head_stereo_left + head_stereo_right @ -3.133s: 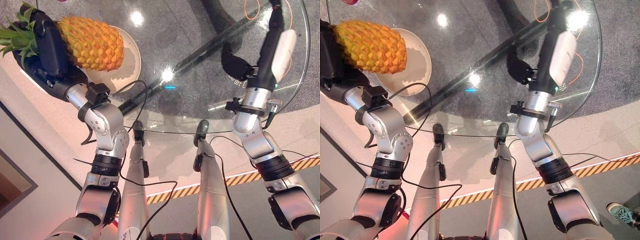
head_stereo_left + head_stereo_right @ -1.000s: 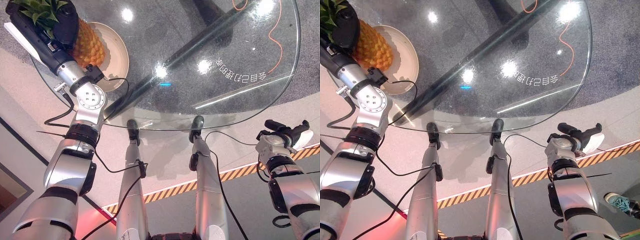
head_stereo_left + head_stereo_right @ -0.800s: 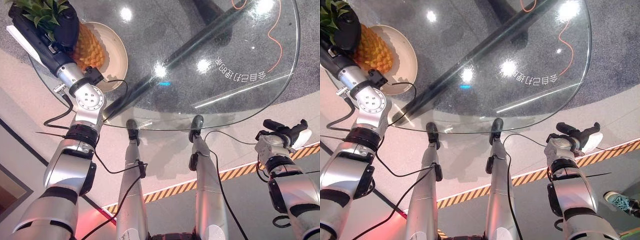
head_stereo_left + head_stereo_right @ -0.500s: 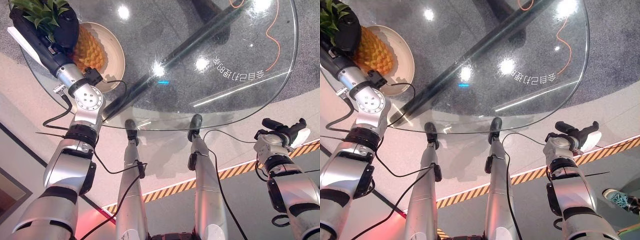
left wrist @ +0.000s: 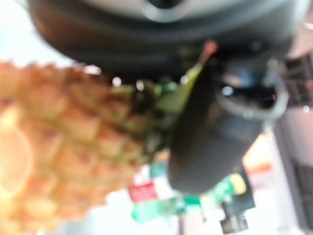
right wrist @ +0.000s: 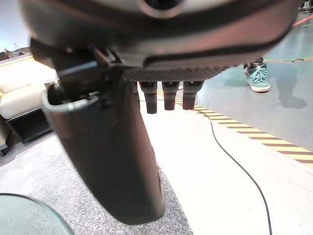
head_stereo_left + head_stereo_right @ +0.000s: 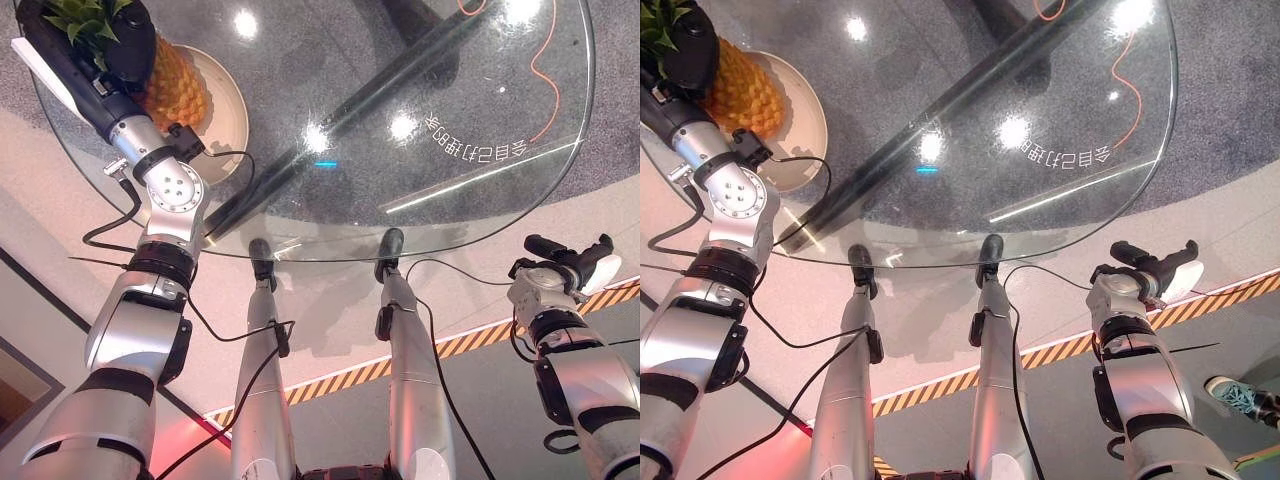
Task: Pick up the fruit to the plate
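My left hand [image 7: 110, 45] is curled round the pineapple [image 7: 172, 85] at its leafy crown, fruit body resting on the cream plate [image 7: 226, 110] at the glass table's [image 7: 420, 190] left edge; my right hand [image 7: 575, 262] (fingers straight, holding nothing) hangs off the table's near right rim

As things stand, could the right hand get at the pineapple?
Probably not. The right hand hangs off the table's near right edge, while the pineapple stands on the plate at far left, gripped by the left hand.
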Controlling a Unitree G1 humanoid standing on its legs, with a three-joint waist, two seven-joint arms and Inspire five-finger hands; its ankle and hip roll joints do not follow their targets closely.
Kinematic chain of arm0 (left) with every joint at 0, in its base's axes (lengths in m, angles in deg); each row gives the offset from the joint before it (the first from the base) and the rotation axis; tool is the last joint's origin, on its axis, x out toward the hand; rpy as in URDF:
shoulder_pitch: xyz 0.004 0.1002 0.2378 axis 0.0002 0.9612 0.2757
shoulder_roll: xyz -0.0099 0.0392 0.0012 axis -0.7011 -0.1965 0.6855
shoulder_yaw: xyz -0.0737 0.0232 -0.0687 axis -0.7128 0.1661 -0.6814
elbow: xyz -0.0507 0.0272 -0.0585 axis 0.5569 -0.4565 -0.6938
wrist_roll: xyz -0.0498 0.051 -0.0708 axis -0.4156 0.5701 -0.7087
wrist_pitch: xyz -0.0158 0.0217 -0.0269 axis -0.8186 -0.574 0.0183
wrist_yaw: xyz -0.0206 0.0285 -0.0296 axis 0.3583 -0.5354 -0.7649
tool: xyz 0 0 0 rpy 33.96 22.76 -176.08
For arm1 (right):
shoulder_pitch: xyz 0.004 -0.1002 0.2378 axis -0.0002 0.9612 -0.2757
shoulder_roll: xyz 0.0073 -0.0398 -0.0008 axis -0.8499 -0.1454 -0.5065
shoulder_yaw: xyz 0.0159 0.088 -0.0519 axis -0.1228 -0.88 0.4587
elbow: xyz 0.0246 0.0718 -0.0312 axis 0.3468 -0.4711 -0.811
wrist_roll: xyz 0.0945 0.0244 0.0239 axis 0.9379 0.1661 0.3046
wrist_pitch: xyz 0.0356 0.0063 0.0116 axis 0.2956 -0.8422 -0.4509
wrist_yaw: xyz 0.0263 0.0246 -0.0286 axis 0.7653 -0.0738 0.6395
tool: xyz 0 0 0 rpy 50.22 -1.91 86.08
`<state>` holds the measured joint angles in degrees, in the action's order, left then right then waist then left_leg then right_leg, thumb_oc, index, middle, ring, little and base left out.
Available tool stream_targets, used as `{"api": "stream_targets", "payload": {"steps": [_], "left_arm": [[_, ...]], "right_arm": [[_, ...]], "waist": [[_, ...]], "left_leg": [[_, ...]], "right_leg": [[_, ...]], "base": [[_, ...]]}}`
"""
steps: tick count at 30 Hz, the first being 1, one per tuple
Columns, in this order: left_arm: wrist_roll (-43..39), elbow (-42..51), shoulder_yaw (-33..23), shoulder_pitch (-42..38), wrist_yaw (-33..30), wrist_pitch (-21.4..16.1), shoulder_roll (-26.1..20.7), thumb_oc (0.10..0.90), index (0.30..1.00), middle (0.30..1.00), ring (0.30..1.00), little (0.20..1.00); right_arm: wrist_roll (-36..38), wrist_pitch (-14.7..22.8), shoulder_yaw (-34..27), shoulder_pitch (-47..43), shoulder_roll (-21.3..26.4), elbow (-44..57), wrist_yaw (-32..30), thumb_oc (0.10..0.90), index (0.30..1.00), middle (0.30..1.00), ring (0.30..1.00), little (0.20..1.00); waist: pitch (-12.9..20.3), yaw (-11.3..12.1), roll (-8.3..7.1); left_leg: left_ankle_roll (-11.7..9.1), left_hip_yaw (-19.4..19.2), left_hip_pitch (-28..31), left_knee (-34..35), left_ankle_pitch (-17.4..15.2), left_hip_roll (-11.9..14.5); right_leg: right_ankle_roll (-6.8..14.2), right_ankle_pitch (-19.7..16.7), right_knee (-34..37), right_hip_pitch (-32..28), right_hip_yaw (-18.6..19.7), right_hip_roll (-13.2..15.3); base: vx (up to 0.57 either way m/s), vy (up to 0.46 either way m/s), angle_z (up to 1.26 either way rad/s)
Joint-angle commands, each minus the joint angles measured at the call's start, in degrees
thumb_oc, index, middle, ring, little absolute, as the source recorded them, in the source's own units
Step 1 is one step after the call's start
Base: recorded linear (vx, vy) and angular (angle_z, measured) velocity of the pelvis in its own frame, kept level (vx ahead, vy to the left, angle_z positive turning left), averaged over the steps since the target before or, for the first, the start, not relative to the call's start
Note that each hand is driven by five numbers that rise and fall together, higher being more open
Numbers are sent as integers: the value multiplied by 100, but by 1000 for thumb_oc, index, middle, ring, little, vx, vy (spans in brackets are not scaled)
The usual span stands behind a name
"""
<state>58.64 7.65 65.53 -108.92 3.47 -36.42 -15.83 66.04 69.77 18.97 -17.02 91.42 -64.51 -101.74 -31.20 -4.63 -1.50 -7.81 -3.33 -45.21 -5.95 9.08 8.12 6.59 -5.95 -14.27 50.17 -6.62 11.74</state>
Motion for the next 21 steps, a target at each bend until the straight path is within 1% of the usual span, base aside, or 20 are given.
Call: {"api": "stream_targets", "payload": {"steps": [1,4,11,12,13,14,15,16,17,21], "left_arm": [[182,233,-160,-691,-130,-632,-518,443,594,594,594,543],[218,294,-161,-655,-94,-633,-508,446,596,596,596,546],[287,381,-178,-561,-64,-724,-499,479,625,625,625,579],[287,394,-182,-524,-60,-727,-491,498,641,641,641,598],[306,419,-189,-538,-62,-716,-495,504,646,646,646,604],[351,459,-190,-501,-85,-711,-486,531,669,669,669,631],[413,503,-185,-450,-109,-720,-480,591,721,721,721,691],[425,512,-187,-464,-112,-719,-486,591,721,721,721,691],[456,570,-180,-424,-116,-708,-481,605,733,733,733,705],[531,646,-196,-398,-141,-734,-478,619,745,745,745,719]], "right_arm": [[-156,177,97,162,258,-231,-283,800,900,900,900,900],[-176,202,72,159,258,-239,-291,800,900,900,900,900],[-171,229,46,152,260,-244,-303,800,900,900,900,900],[-175,235,49,179,252,-245,-308,800,900,900,900,900],[-179,234,35,156,252,-241,-313,800,900,900,900,900],[-175,232,32,173,257,-225,-310,800,900,900,900,900],[-171,247,39,199,255,-223,-321,800,900,900,900,900],[-167,249,36,187,256,-218,-323,800,900,900,900,900],[-174,251,29,209,261,-217,-329,800,900,900,900,900],[-192,258,5,182,268,-216,-343,800,900,900,900,900]], "waist": [[140,147,-177],[140,167,-170],[140,196,-149],[140,207,-142],[140,201,-139],[140,208,-133],[140,225,-121],[140,221,-123],[140,237,-109],[140,250,-95]], "left_leg": [[-28,-77,-180,-577,-728,-69],[-33,-68,-145,-573,-782,-63],[-16,-59,-198,-565,-733,-96],[-24,-57,-155,-583,-786,-85],[-13,-53,-206,-578,-738,-100],[-13,-54,-199,-583,-750,-101],[-20,-49,-175,-592,-791,-93],[-13,-48,-214,-584,-748,-103],[-20,-42,-175,-585,-789,-104],[-7,-40,-216,-564,-742,-134]], "right_leg": [[136,235,334,-275,-164,-196],[157,264,335,-306,-180,-192],[163,200,365,-265,-191,-150],[169,246,345,-305,-191,-157],[163,202,355,-259,-189,-145],[162,215,343,-262,-192,-148],[165,260,319,-283,-195,-156],[160,221,332,-249,-196,-148],[167,261,320,-286,-200,-152],[171,207,350,-249,-210,-133]], "base": [[0,0,0],[0,0,0],[0,0,0],[0,0,0],[0,0,0],[0,0,0],[0,0,0],[0,0,0],[0,0,0],[6,1,4]]}}
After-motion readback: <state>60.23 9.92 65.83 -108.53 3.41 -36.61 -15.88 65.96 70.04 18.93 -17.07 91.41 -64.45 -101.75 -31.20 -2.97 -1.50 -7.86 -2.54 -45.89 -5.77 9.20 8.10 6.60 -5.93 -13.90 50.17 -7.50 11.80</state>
